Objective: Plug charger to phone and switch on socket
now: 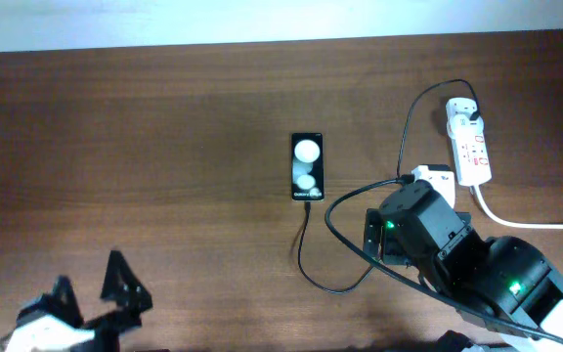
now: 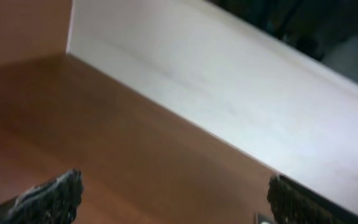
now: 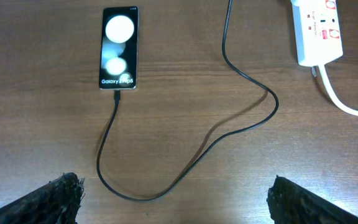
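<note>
The phone (image 1: pixel 307 166) lies flat mid-table, its lit black face showing two white round spots; the right wrist view has the phone (image 3: pixel 119 46) at upper left. The charger (image 1: pixel 332 286), a thin black cable, loops from the phone's near edge over to a white plug adapter (image 1: pixel 463 110) in the socket (image 1: pixel 471 147). Its connector tip (image 3: pixel 118 95) meets the phone's lower edge. My right gripper (image 3: pixel 176 186) hovers open above the cable loop (image 3: pixel 185 174), holding nothing. At the table's near left, the left gripper (image 1: pixel 91 284) is open and empty, away from everything.
The socket's thick white cord (image 1: pixel 526 223) runs off to the right edge. My right arm (image 1: pixel 457 254) covers the near right part of the table. A pale wall (image 2: pixel 229 87) borders the table's far edge in the left wrist view.
</note>
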Robot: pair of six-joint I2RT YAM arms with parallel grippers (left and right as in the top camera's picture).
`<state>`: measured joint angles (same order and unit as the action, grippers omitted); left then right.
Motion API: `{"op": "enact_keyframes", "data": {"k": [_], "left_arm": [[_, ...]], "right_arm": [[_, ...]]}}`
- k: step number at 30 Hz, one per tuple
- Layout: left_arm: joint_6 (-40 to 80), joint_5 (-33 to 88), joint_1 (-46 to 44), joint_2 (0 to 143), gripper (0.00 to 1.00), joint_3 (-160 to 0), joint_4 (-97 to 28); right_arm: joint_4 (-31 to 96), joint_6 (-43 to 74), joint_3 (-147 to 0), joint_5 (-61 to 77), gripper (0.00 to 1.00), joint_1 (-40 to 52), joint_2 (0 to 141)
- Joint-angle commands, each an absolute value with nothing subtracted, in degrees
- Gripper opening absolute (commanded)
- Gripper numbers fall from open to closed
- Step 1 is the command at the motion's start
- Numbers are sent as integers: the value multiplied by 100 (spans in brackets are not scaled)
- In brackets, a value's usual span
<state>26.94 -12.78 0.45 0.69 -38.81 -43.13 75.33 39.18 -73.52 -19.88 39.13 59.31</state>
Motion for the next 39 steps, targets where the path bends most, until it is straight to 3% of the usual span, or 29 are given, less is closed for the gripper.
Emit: {"op": "enact_keyframes", "data": {"k": [1, 14, 39], "left_arm": [[2805, -1197, 64, 45, 99, -3162, -3649], [2799, -1194, 64, 45, 99, -480, -716], [2329, -1175, 64, 67, 99, -54, -364]], "right_arm": [[7629, 3944, -7415, -1997, 99, 3887, 5920], [7697, 3944, -7415, -1997, 98, 3887, 5920], [7712, 3942, -7415, -2001, 99, 3887, 5920]]}}
